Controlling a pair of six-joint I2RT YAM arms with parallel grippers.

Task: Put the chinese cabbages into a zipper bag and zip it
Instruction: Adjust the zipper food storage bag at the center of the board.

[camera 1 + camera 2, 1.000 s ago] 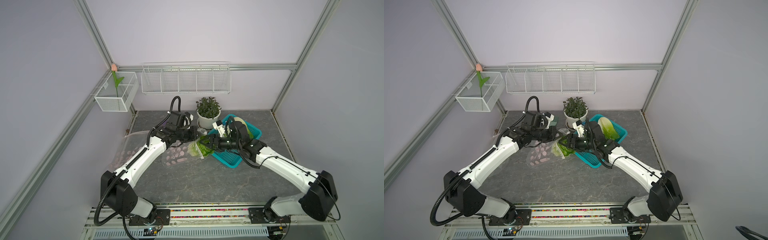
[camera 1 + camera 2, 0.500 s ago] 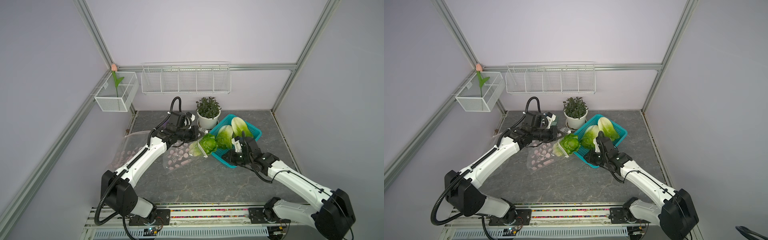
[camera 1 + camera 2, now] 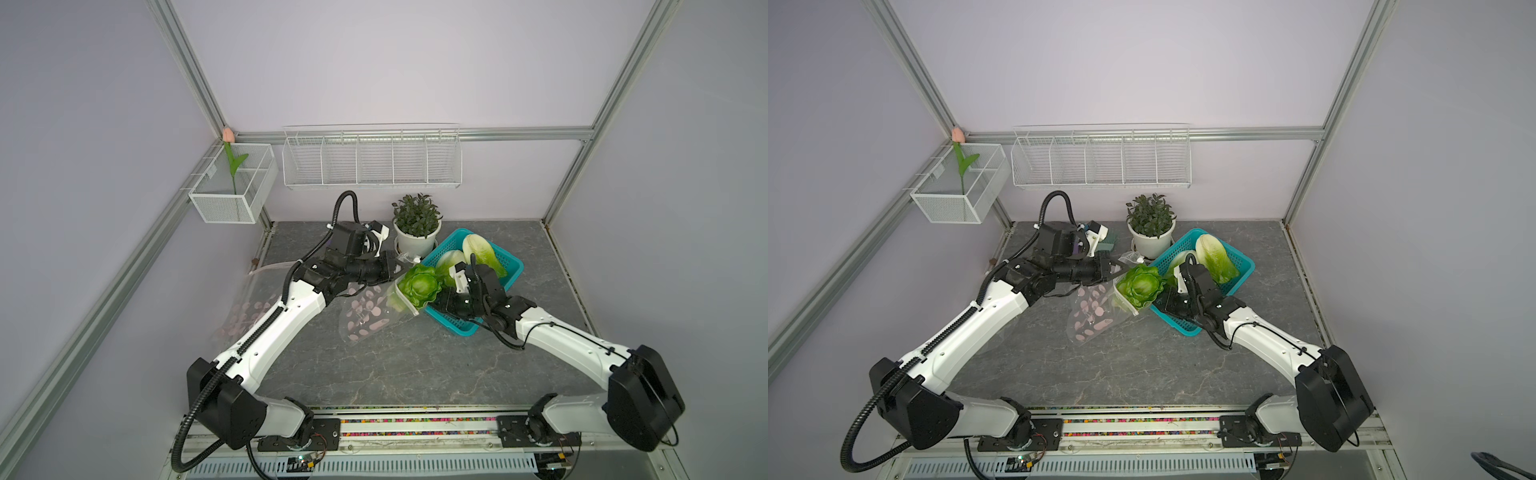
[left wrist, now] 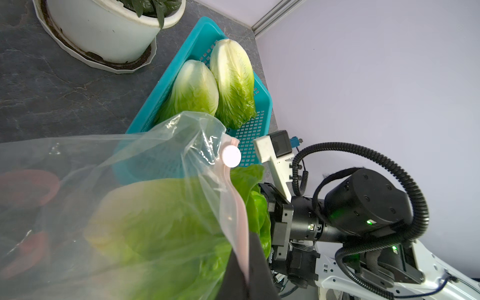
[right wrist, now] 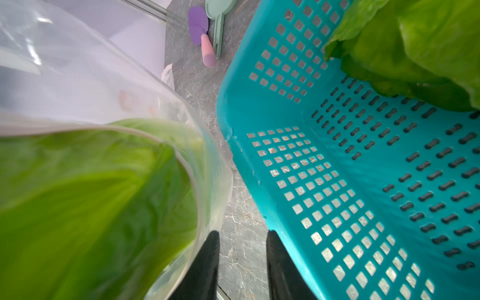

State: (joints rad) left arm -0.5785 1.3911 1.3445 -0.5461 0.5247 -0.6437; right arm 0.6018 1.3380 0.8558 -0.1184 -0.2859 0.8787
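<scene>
The clear zipper bag (image 3: 365, 316) with pink dots lies on the grey table, mouth lifted toward the basket. My left gripper (image 4: 246, 270) is shut on the bag's pink zipper rim, by the white slider (image 4: 231, 155). One chinese cabbage (image 3: 419, 284) sits in the mouth, leafy end sticking out. Two more cabbages (image 3: 484, 253) (image 3: 451, 259) lie in the teal basket (image 3: 511, 266). My right gripper (image 5: 242, 259) is open and empty, low between the bag's mouth and the basket's corner. In both top views it shows just right of the bagged cabbage (image 3: 1140, 284).
A potted plant (image 3: 417, 224) in a white pot stands just behind the bag and basket. A purple-and-pink spatula (image 5: 201, 28) and a green tool lie at the back by my left arm. Wire racks hang on the back wall (image 3: 372, 160).
My right gripper moved down from the cabbage in the bag's mouth, pulled back toward the front, then came forward again beside the bag with narrower jaws. The left grip on the bag has held.
</scene>
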